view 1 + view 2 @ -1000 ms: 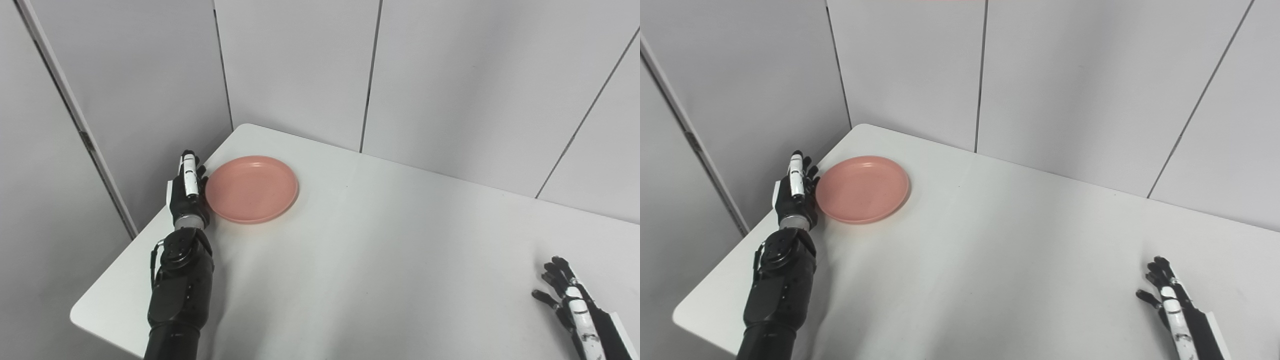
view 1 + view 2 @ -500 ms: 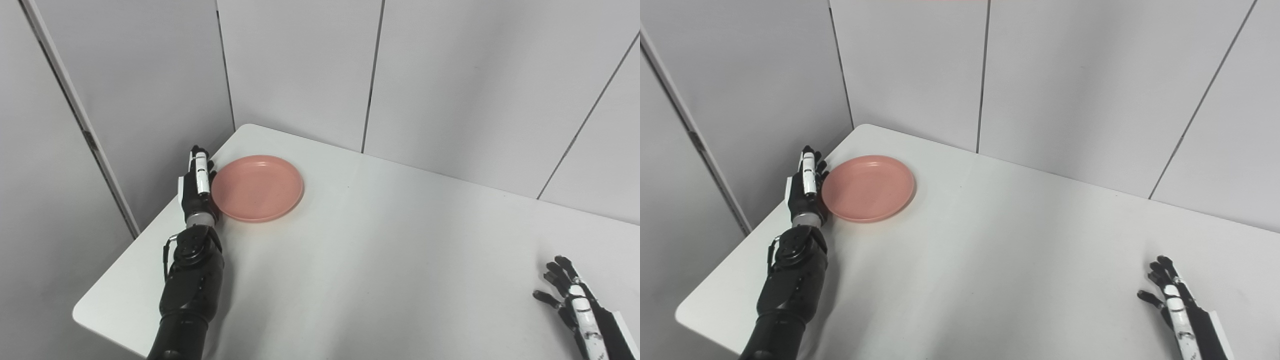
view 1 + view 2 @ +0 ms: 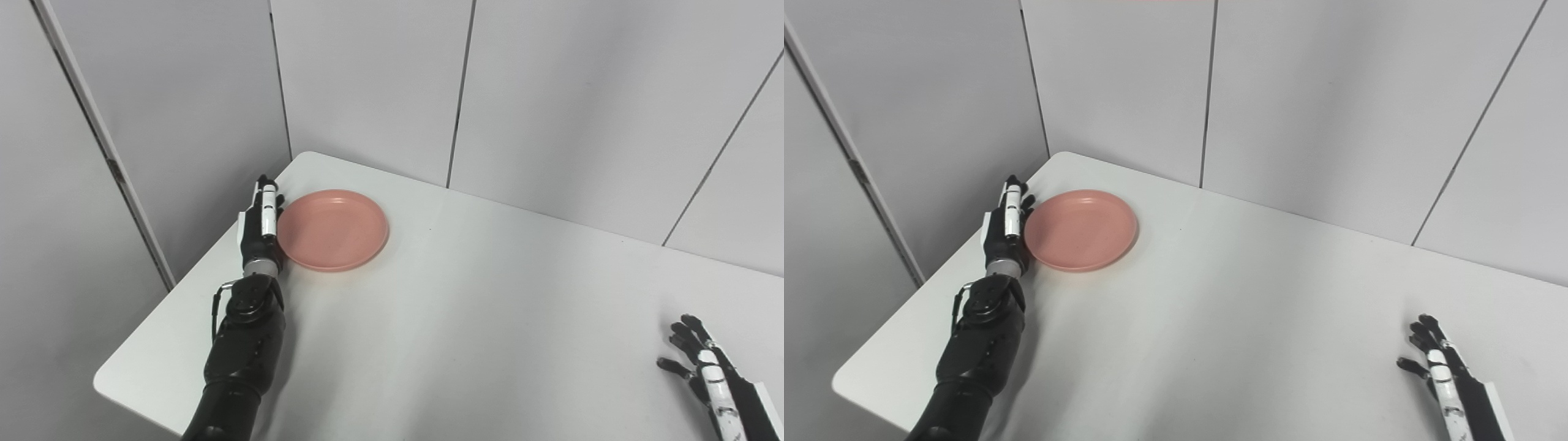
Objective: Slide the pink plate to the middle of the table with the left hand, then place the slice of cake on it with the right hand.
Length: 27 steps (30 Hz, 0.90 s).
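Observation:
The pink plate (image 3: 334, 229) lies empty near the table's far left corner. My left hand (image 3: 260, 229) stands on its edge against the plate's left rim, fingers straight and pointing away from me, holding nothing. My right hand (image 3: 704, 367) rests open on the table at the lower right, fingers spread, far from the plate. No slice of cake shows in either view.
The white table (image 3: 490, 318) has its left edge just beside my left forearm (image 3: 242, 355), and its rounded far corner is just behind the plate. Grey wall panels (image 3: 367, 86) stand close behind the table's far edge.
My left hand has moved right along the table, pushing the plate a short way toward the middle. The view has also shifted slightly. The right hand has stayed put.

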Each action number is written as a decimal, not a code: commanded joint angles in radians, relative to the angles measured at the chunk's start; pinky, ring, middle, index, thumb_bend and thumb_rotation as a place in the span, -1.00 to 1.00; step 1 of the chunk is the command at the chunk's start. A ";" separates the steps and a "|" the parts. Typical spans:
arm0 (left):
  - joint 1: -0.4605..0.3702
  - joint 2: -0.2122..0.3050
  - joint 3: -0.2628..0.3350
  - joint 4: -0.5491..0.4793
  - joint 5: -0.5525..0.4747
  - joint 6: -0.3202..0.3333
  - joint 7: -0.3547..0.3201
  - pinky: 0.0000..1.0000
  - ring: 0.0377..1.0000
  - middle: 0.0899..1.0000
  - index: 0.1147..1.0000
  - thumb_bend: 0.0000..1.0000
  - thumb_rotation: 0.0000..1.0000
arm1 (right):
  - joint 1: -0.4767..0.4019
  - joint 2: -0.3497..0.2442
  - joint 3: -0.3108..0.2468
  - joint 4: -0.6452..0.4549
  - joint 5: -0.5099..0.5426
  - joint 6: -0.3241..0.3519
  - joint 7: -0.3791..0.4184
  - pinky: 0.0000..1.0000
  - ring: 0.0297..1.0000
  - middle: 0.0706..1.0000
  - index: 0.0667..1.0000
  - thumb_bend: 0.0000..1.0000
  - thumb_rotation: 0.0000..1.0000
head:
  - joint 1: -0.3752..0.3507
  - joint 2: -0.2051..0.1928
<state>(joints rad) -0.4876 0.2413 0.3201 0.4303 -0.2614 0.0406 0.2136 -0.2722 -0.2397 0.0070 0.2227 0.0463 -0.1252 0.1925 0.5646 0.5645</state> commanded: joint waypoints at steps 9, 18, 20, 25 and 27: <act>-0.010 -0.117 -0.161 -0.028 -0.009 0.115 -0.116 0.88 0.90 0.93 0.92 -0.32 1.00 | 0.014 0.004 0.013 0.014 -0.040 -0.007 -0.023 0.76 0.77 0.76 0.78 -0.73 1.00 | -0.041 0.012; 0.032 -0.154 -0.275 -0.073 0.004 0.147 -0.171 0.93 0.92 0.96 0.95 -0.34 1.00 | 0.029 0.013 0.035 -0.003 -0.088 -0.019 -0.049 0.75 0.77 0.75 0.77 -0.69 1.00 | -0.137 0.025; 0.041 -0.158 -0.298 -0.078 0.008 0.146 -0.188 0.91 0.92 0.96 0.94 -0.34 1.00 | 0.035 0.015 0.043 -0.014 -0.102 -0.009 -0.052 0.77 0.78 0.76 0.79 -0.66 1.00 | -0.156 0.026; 0.069 -0.177 -0.341 -0.108 0.014 0.151 -0.219 0.86 0.88 0.93 0.92 -0.31 1.00 | 0.050 0.028 0.053 -0.055 -0.112 0.023 -0.057 0.82 0.79 0.79 0.82 -0.63 1.00 | -0.202 0.030; 0.080 -0.184 -0.351 -0.126 0.007 0.167 -0.226 0.87 0.89 0.93 0.92 -0.32 1.00 | 0.054 0.032 0.057 -0.066 -0.125 0.029 -0.060 0.82 0.80 0.79 0.83 -0.61 1.00 | -0.219 0.032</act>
<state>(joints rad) -0.4362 0.1197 0.0307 0.2904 -0.2398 0.1005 0.0776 -0.2238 -0.2155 0.0517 0.1597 -0.0660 -0.1394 0.1282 0.3482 0.5967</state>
